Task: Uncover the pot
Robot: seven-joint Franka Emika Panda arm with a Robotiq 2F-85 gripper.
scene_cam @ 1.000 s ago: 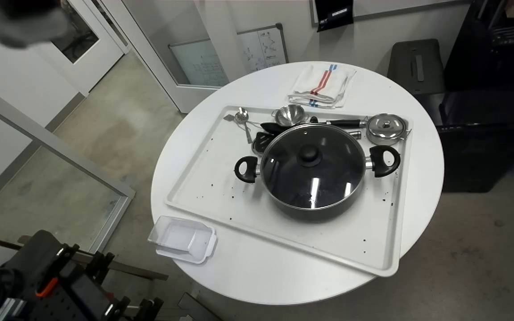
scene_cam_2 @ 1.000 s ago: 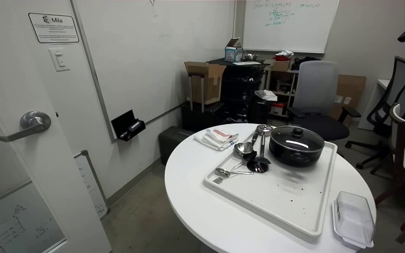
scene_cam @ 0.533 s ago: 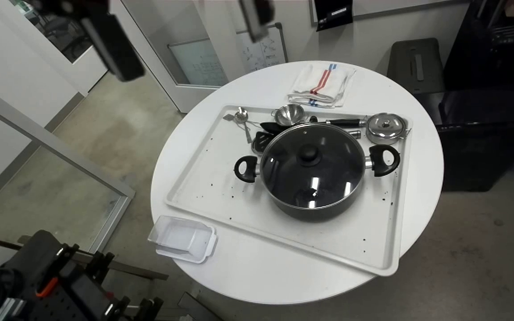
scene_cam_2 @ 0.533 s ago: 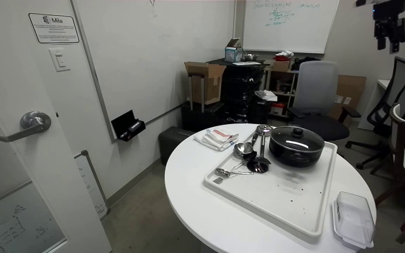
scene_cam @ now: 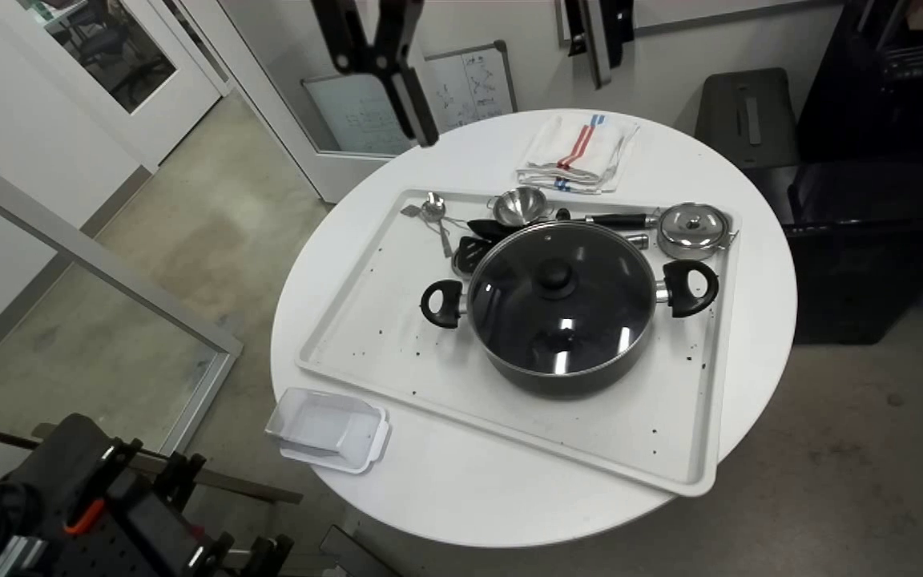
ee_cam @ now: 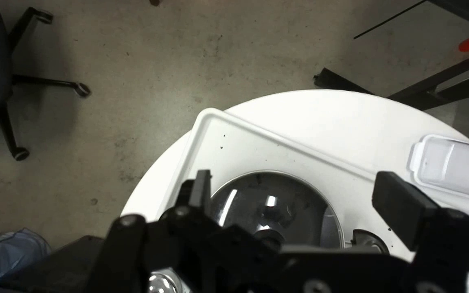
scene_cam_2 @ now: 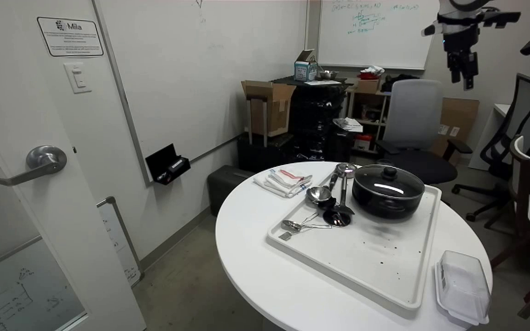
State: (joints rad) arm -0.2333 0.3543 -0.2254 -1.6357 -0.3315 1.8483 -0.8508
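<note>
The black pot (scene_cam: 562, 386) stands on the white tray, and it also shows in an exterior view (scene_cam_2: 380, 204). A dark glass lid (scene_cam: 509, 320) with a black knob (scene_cam: 554, 275) covers it in both exterior views. In the wrist view the lid (ee_cam: 250, 203) lies below and between my fingers, its lower part and most of the knob (ee_cam: 270, 236) hidden by the gripper. My gripper (ee_cam: 293, 183) is open and empty. It hangs in the air well above the table in both exterior views (scene_cam: 513, 108) (scene_cam_2: 462, 83), apart from the pot.
The white tray (scene_cam: 397, 353) also holds a silver strainer (scene_cam: 520, 207), a small lidded pan (scene_cam: 692, 231), black utensils (scene_cam: 473, 255) and spoons (scene_cam: 434, 210). A folded towel (scene_cam: 578, 152) and a clear plastic container (scene_cam: 329, 429) lie on the round table (scene_cam: 525, 497).
My gripper has moved into view from the upper left to the upper middle in an exterior view, and leftward and lower from the right edge in an exterior view. Pot and lid have not moved.
</note>
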